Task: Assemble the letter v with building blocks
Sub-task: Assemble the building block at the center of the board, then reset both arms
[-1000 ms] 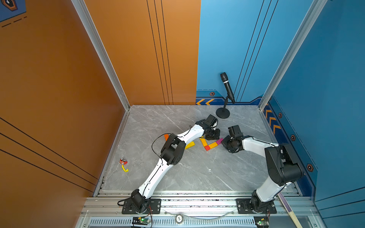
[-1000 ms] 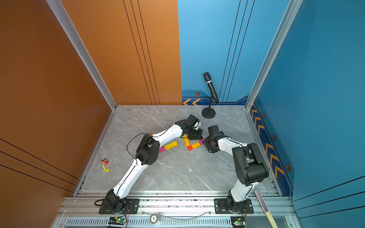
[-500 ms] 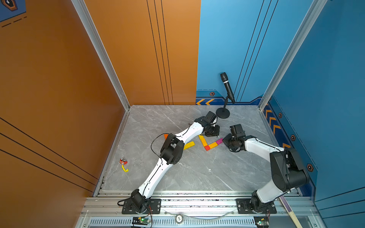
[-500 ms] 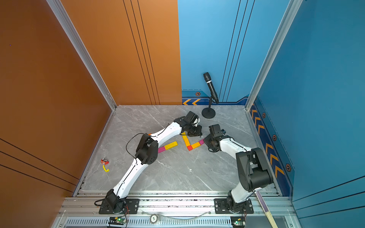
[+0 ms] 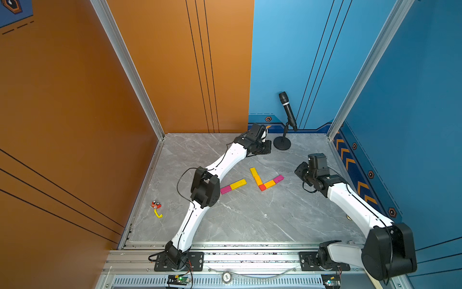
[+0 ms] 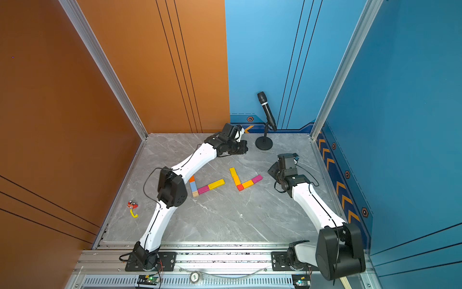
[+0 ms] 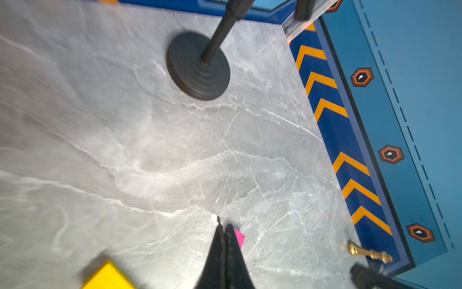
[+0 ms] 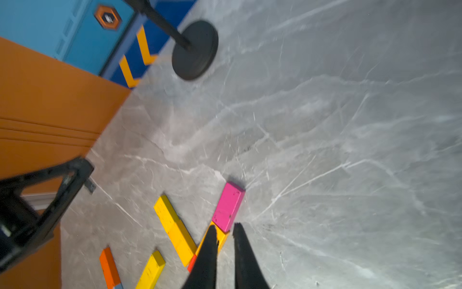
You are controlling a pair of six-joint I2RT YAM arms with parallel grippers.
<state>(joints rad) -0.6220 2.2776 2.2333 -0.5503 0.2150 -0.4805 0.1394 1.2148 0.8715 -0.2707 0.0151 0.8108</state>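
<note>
In both top views the building blocks lie flat as a V: a yellow arm (image 5: 255, 175), a red cube (image 5: 262, 187) at the corner, then amber (image 5: 269, 184) and pink (image 5: 278, 178). My right gripper (image 8: 225, 226) hovers just right of the pink block (image 8: 228, 205), fingers slightly apart and empty. My left gripper (image 7: 223, 225) is shut and empty, back by the microphone stand, and appears as (image 5: 265, 149) in a top view. A second row of blocks, orange (image 6: 191, 179), light blue (image 6: 193, 186), pink (image 6: 203, 189) and yellow (image 6: 216, 184), lies left of the V.
A microphone on a round black base (image 5: 282, 143) stands at the back. A small brass piece (image 7: 367, 252) lies by the right wall's chevron strip. A small red and yellow object (image 5: 156, 206) lies near the left wall. The left forearm (image 5: 225, 162) hides part of the second row.
Both grippers have drawn away from the V. The left one went back toward the microphone stand, the right one went right and its fingers parted a little.
</note>
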